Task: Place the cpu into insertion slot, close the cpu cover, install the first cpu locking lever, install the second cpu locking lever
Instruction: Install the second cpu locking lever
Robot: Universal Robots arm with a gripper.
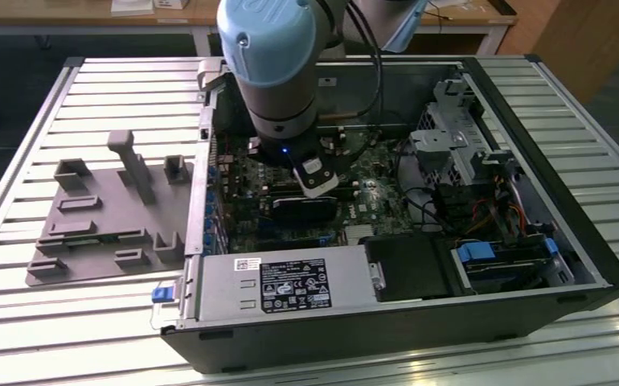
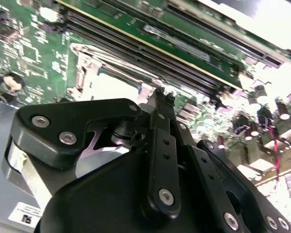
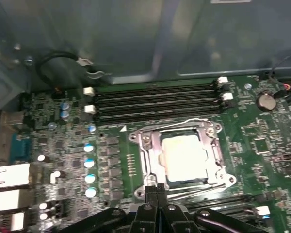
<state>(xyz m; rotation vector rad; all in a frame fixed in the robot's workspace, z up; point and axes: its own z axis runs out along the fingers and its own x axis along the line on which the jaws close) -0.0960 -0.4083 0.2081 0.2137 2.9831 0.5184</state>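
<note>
In the first wrist view the cpu (image 3: 186, 156) lies in the insertion slot (image 3: 136, 137) on the green board, its pale metal top showing through the window of the cpu cover (image 3: 153, 156). The cover lies flat over the cpu. A thin wire lever (image 3: 184, 121) runs along the socket's side nearest the memory slots. My gripper (image 3: 156, 190) is shut with nothing between its fingers, tips just at the socket's edge opposite the memory slots. The second wrist view shows the gripper (image 2: 160, 96) from behind, beside the bright socket (image 2: 111, 80). In the exterior view the gripper (image 1: 316, 190) reaches down into the open computer case.
Long black memory slots (image 3: 155, 99) run beside the socket, and a row of capacitors (image 3: 88, 162) stands on another side. A power supply (image 1: 277, 285) and drive cage (image 1: 470, 153) crowd the case. A grey fixture plate (image 1: 106, 217) lies on the exterior view's left.
</note>
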